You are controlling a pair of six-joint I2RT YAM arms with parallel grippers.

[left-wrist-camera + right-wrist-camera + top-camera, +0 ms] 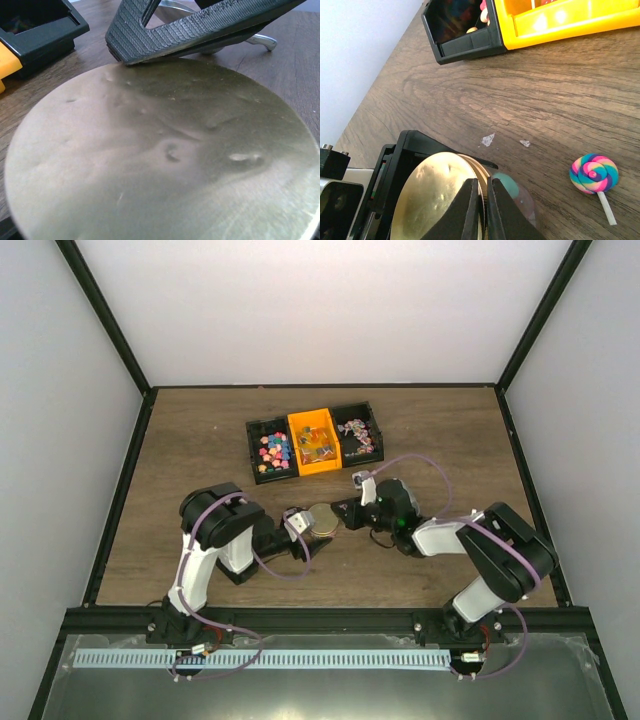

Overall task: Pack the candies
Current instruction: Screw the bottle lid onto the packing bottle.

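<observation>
The left end effector [303,527] is grasping the jar [522,202] while the right end effector [482,187] is pinching the lid [435,195] rim. The candies [275,450] are sitting in trays [250,455] beyond. This looks like the lid step; the next move is probably twisting it while the jar is held steady.

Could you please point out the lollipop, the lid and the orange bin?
lollipop [594,172]: right wrist view, on its swirled head.
lid [160,160]: left wrist view, on its flat face.
orange bin [319,468]: top view, on its near wall.
</observation>
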